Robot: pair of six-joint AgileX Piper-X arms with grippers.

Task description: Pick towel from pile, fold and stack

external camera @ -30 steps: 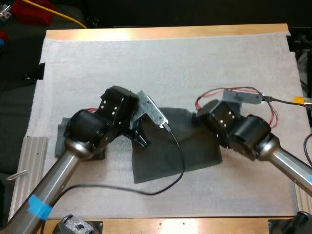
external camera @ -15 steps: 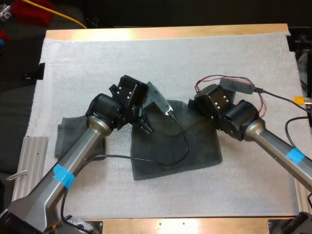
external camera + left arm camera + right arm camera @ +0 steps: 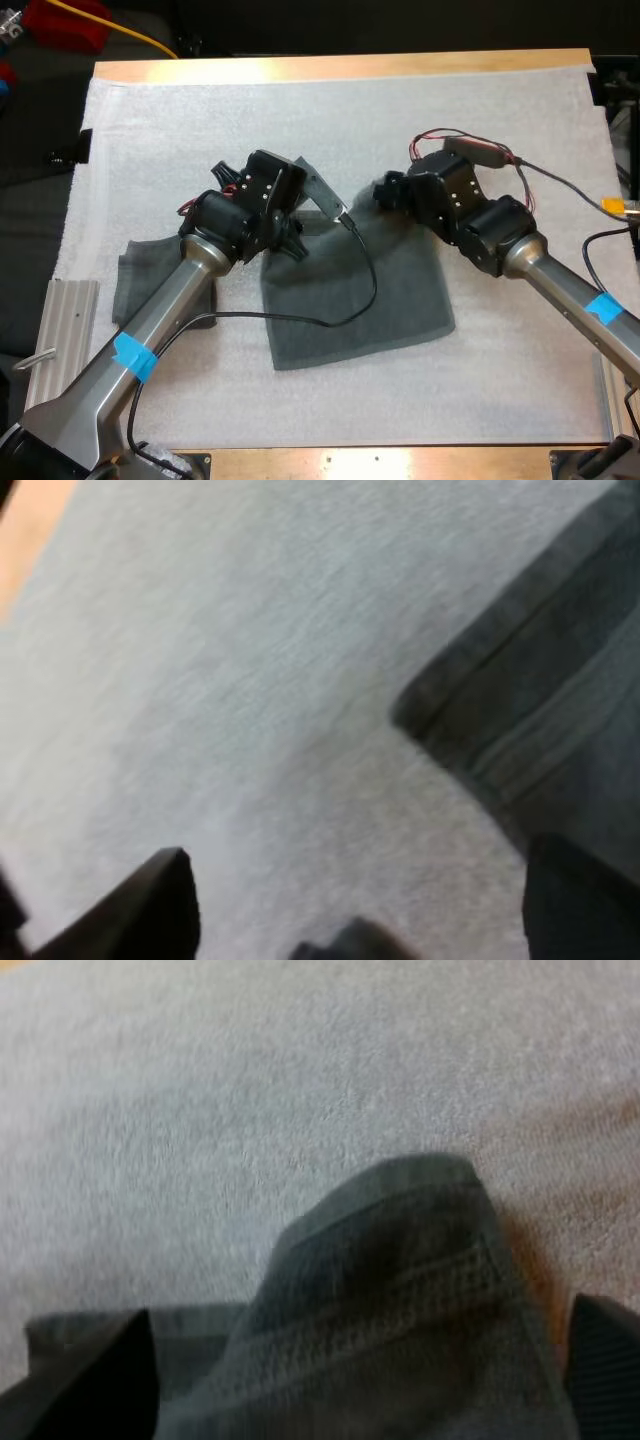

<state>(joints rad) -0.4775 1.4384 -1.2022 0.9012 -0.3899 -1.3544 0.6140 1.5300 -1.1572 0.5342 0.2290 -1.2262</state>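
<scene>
A dark grey-green towel (image 3: 350, 290) lies spread out in the middle of the white mat. My left gripper (image 3: 290, 243) hovers at its far left corner. In the left wrist view that gripper (image 3: 360, 910) is open, its fingers (image 3: 150, 905) wide apart over the mat, with the towel's corner (image 3: 530, 710) just ahead. My right gripper (image 3: 386, 192) is at the far right corner. In the right wrist view it (image 3: 350, 1380) is open too, and the towel's corner (image 3: 400, 1280) humps up loosely between its spread fingers (image 3: 95, 1380).
A second dark towel (image 3: 135, 275) lies on the mat's left side, partly under my left arm. A ribbed metal rail (image 3: 55, 330) sits at the table's left edge. Bare mat (image 3: 340, 120) stretches beyond the spread towel.
Both grippers went from shut to open and let go of the towel's far corners. Both arms shifted toward the far side of the mat, and the towel's far edge is still humped up.
</scene>
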